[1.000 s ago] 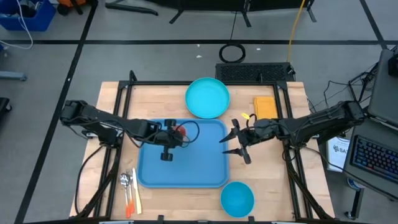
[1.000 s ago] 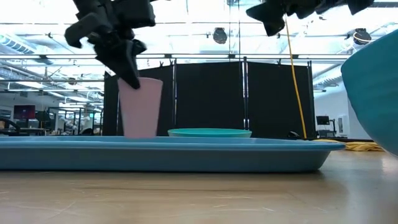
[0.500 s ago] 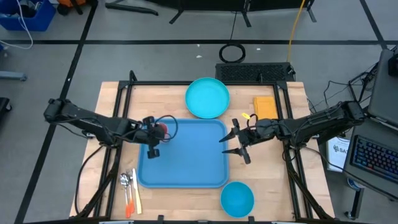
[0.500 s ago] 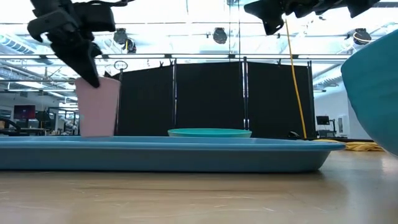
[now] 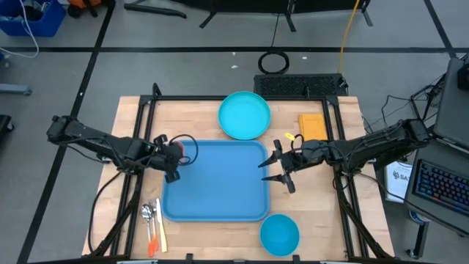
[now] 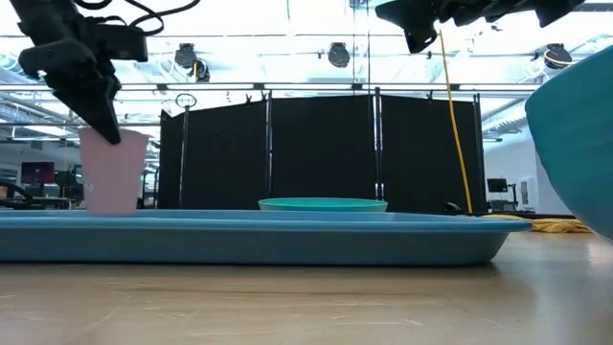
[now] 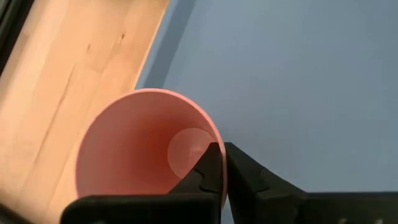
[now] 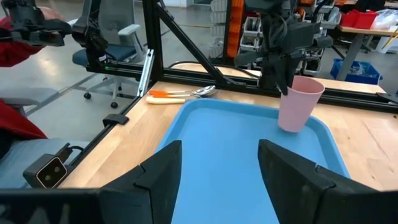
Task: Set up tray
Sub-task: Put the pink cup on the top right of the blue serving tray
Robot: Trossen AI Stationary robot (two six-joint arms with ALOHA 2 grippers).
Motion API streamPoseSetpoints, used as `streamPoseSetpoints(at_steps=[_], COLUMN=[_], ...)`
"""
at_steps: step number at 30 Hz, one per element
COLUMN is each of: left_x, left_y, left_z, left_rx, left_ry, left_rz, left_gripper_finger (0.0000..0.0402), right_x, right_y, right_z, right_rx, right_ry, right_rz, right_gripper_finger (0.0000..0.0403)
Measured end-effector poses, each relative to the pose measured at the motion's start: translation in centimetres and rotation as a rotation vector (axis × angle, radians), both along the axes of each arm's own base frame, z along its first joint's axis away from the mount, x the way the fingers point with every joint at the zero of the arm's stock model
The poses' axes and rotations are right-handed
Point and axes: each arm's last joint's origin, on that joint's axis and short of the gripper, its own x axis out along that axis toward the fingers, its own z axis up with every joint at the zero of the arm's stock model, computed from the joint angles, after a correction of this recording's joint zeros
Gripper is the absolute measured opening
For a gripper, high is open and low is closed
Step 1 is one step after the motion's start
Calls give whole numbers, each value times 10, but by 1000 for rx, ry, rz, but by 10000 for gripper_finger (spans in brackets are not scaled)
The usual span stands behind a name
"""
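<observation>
We're looking across the tray [image 6: 268,240], lying flat mid-table, its near rim hiding its floor. Right in front, a blue bowl [image 6: 579,144] is running off frame, only its curved side showing. The left gripper [image 7: 219,177] is clenching the rim of a pink cup [image 8: 299,102] at the tray's left edge; from overhead we're barely making the cup out. The right gripper [image 5: 281,170] is hovering spread wide over the tray's right edge. Beyond sits the cyan plate [image 5: 244,115].

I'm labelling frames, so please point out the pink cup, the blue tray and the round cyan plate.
pink cup [image 8: 300,102], right wrist view, on its outer side wall.
blue tray [image 5: 220,180], high view, on its bare floor.
round cyan plate [image 5: 244,115], high view, at its centre.
</observation>
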Motion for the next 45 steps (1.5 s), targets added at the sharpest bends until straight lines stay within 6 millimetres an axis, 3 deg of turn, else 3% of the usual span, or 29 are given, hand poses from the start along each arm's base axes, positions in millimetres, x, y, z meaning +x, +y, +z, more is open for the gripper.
streamPoseSetpoints(at_steps=[21,28,33,45], left_x=[3,2,1,0], left_y=[-1,0,0,-1], left_z=[-2,-23,-25,-28], left_rx=[6,5,9,-20], left_ry=[-1,-15,-18,0], left_rz=[-12,-20,-14,-13], left_gripper_finger=[9,18,6,40], right_x=[0,0,0,0], right_y=[0,0,0,0], right_z=[0,0,0,0], right_rx=[0,0,0,0], right_ry=[1,1,1,1], right_rz=[0,0,0,0], right_gripper_finger=[201,201,201,201])
